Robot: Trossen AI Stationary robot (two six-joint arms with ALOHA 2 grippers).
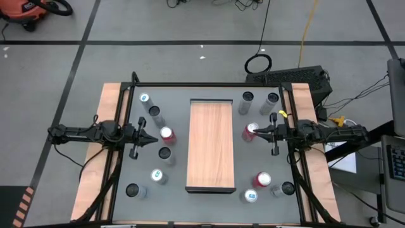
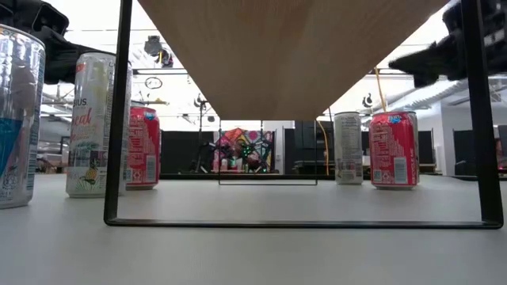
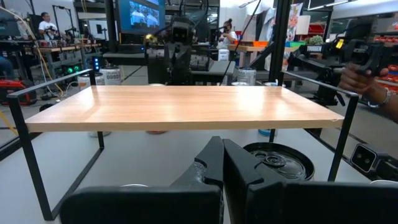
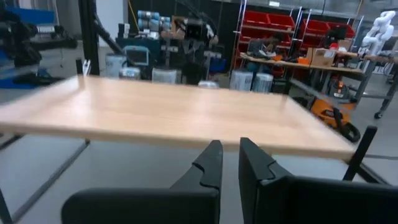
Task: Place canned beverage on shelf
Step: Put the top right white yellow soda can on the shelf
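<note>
While the shelf [image 1: 211, 144] stands bare in the middle of the table [image 1: 209, 197], cans [image 1: 159, 177] wait on both sides of it; the left gripper [image 1: 154, 139] and right gripper [image 1: 259, 133], both closed and empty, flank its long edges.

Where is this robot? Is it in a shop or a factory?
Most likely a robot lab or workshop, not a shop. Behind the table stand red parts bins, workbenches with people at them, and a big screen.
</note>
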